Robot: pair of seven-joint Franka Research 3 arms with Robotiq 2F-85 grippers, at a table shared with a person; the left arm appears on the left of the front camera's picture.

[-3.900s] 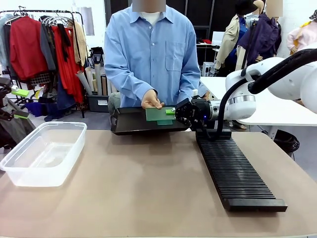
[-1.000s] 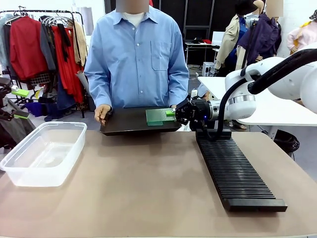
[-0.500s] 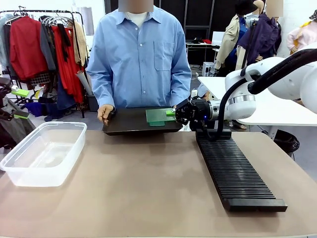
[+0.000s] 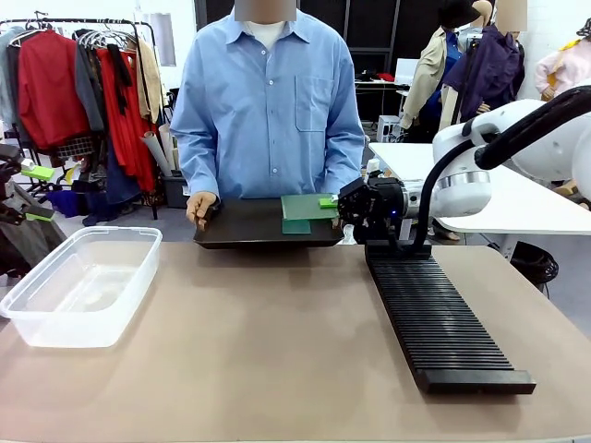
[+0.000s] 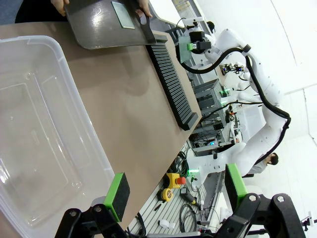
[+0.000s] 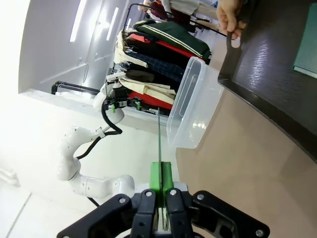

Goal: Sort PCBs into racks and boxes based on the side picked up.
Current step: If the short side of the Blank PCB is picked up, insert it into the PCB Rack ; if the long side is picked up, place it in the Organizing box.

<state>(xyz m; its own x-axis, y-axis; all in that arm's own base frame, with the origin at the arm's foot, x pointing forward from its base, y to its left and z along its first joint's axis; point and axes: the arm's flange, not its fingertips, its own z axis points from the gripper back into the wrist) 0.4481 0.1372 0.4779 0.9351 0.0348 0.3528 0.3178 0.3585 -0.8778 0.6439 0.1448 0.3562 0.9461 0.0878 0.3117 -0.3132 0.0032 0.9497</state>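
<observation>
1. Since half a second earlier, one board has been raised clear of the black tray and drawn slightly rightward. It is pinched by one edge between the closed pads of the right gripper.
2. A second board is left lying on the tray, which is held by a person's hand at the far edge of the tabletop.
3. The rack is laid along the right edge, its far end just below the right gripper.
4. The left gripper is held spread and empty near the clear box, which stands at the left edge.
5. Which face of the lifted board is uppermost cannot be told, so it should be read before a destination is chosen.
6. For the rack, the board should be turned on edge, lined up with one cross slot and lowered straight.
7. For the box, it should be carried level across the tabletop and released low.
8. Because only one edge is gripped, slow travel is advised.
</observation>
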